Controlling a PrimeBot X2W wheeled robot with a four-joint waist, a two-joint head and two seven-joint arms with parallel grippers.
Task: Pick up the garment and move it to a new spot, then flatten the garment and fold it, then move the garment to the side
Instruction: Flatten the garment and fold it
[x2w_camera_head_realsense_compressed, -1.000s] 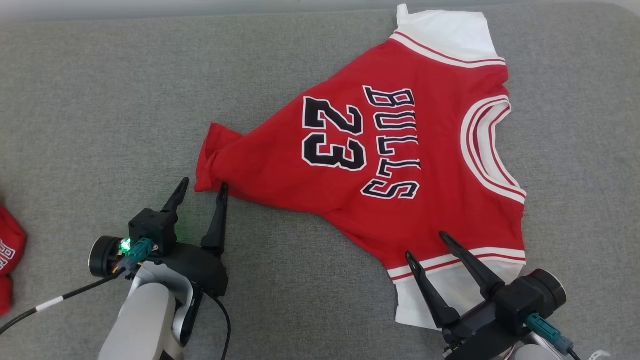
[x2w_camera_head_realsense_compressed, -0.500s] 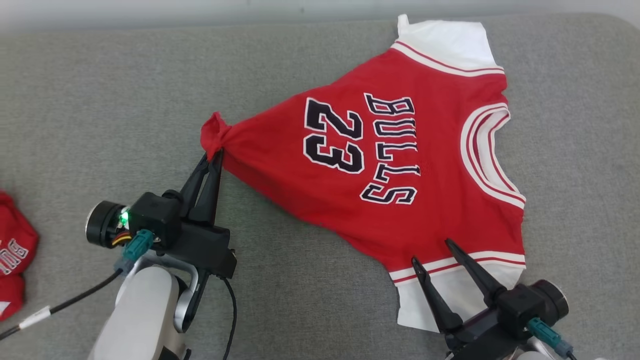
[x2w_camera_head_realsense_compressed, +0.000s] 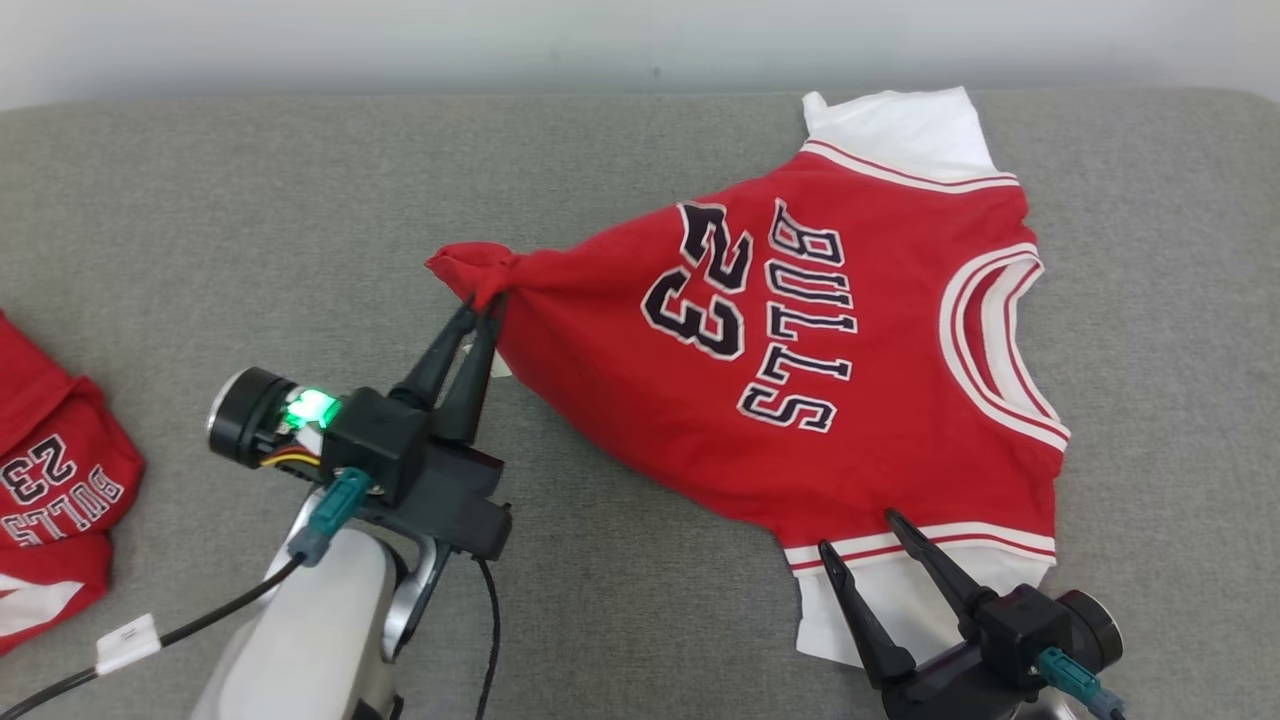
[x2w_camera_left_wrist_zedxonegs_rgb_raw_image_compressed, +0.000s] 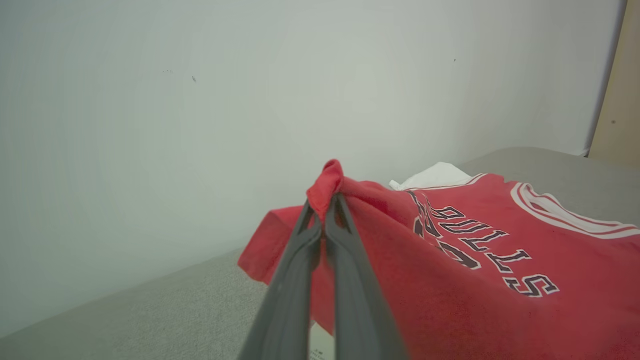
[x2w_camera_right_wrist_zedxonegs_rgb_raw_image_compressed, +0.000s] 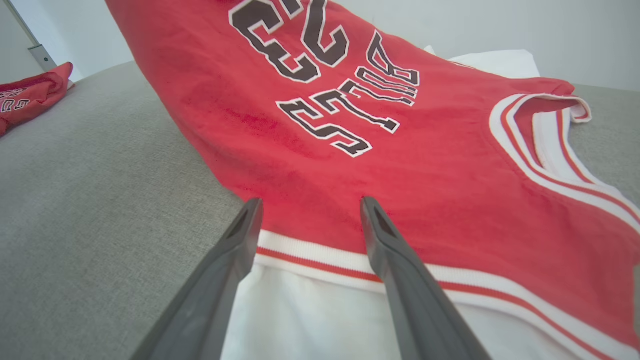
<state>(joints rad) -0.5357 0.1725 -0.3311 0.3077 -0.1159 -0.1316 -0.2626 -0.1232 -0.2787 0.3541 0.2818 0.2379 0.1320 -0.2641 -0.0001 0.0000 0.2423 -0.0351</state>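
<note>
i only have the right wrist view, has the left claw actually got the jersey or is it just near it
Observer: It has it. The left claw is shut on a bunched red corner of the jersey.
Operator: is that corner up off the surface
Observer: Yes. In the left wrist view the pinched corner sits above the grey surface, and the cloth slopes down from it.
Operator: anything hanging under it
Observer: A white label shows beneath the lifted cloth, close to the claw.
</note>
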